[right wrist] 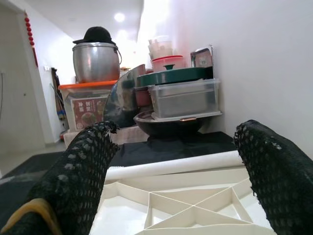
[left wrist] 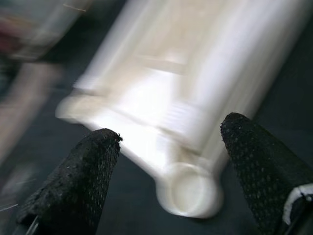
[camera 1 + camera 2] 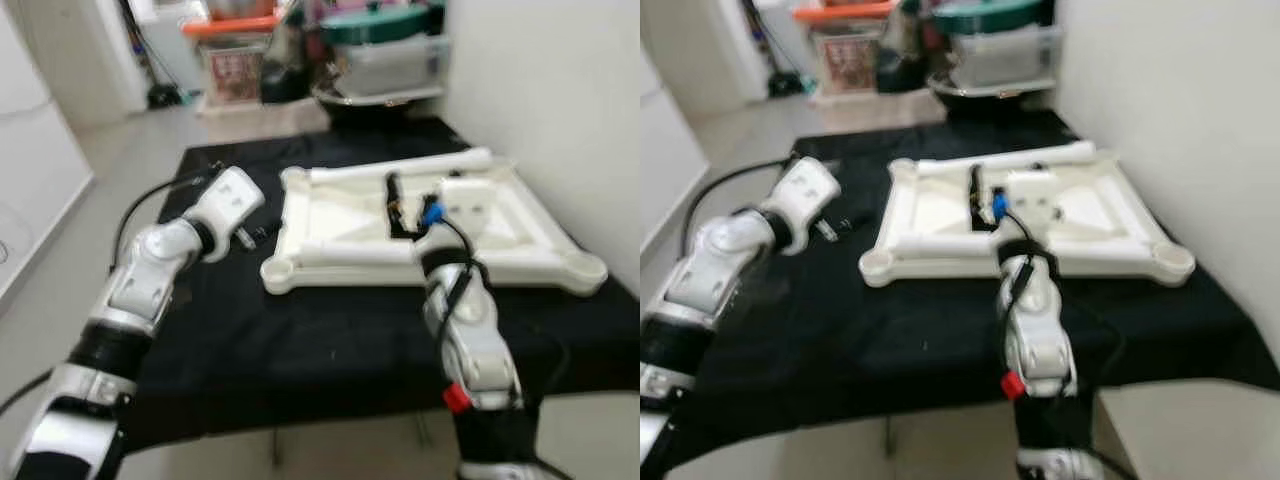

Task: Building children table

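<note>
Both tools gape — right tool (image 3: 400, 205) over the upturned tabletop (image 3: 520, 225), storage boxes (image 1: 183, 98) stacked beyond.

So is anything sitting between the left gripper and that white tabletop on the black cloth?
Nothing visible blocks it. The left gripper is open and faces the near corner socket of the white tabletop, with just bare black cloth between them.
</note>
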